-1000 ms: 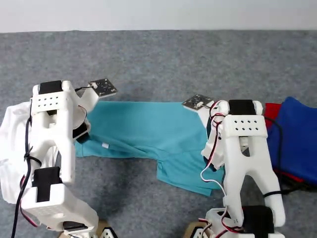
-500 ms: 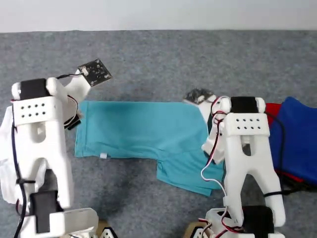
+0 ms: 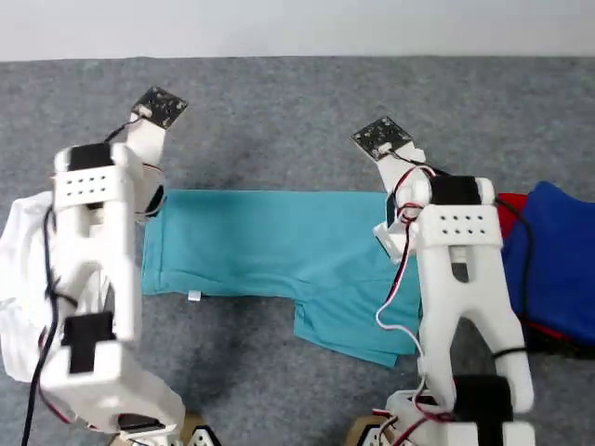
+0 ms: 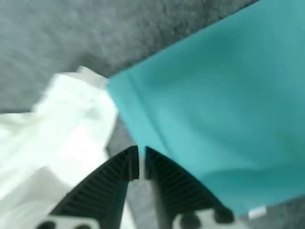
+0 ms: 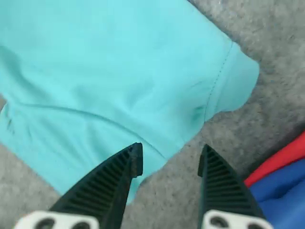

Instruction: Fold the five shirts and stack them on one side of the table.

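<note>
A teal shirt [image 3: 270, 242] lies flat across the middle of the grey table, with a lower flap sticking out toward the front right. The left arm [image 3: 93, 186] stands at its left edge. In the left wrist view my left gripper [image 4: 141, 160] is shut with nothing in it, above the gap between the teal shirt [image 4: 214, 105] and a white shirt [image 4: 62, 124]. The right arm [image 3: 456, 223] stands at the shirt's right end. My right gripper [image 5: 170, 153] is open above the teal shirt's [image 5: 105, 71] sleeve edge and holds nothing.
The crumpled white shirt [image 3: 23, 269] lies at the table's left edge. A blue shirt [image 3: 558, 251] rests on a red one [image 3: 511, 204] at the right edge, close to the right arm. Bare grey table [image 3: 297, 111] stretches behind the teal shirt.
The left gripper let go of the teal shirt's left part, which now lies flat. Both arms' wrists have lifted toward the far side of the table.
</note>
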